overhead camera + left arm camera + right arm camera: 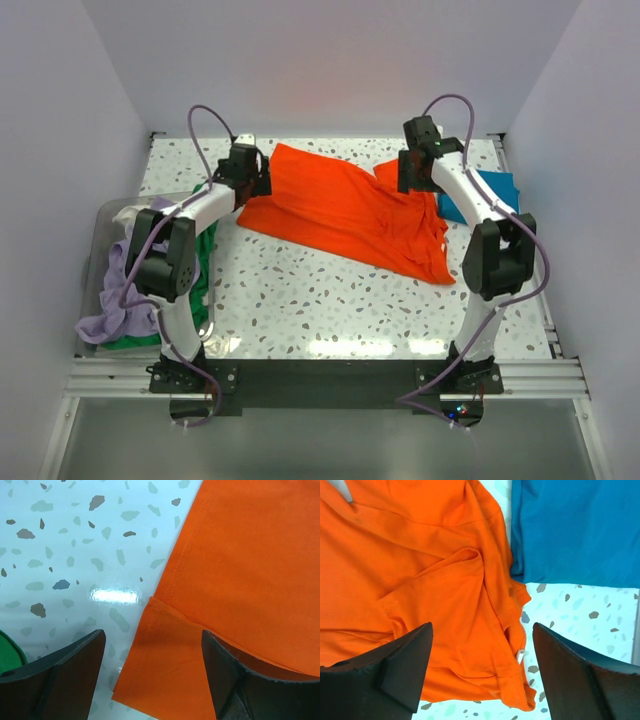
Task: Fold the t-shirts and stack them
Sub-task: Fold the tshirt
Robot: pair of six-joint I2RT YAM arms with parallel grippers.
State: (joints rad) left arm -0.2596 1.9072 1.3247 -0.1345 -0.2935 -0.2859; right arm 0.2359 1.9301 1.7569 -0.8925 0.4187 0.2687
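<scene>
The bright orange t-shirt [345, 213] lies spread slantwise across the far middle of the table. My left gripper [247, 172] is open above its left corner; the left wrist view shows that folded corner [165, 665] between the fingers, nothing held. My right gripper [418, 165] is open above the shirt's crumpled right sleeve and collar part [470, 630], also empty. The teal-blue t-shirt [482, 195] lies flat at the far right, partly behind my right arm, and shows in the right wrist view [575, 530]. Green [204, 270], lavender [112, 300] and whitish [130, 214] tees are heaped at the left.
A clear plastic bin [100, 225] at the table's left edge holds the heap of tees. The speckled white table [320, 300] has walls on the left, back and right. A metal rail [320, 378] runs along the near edge.
</scene>
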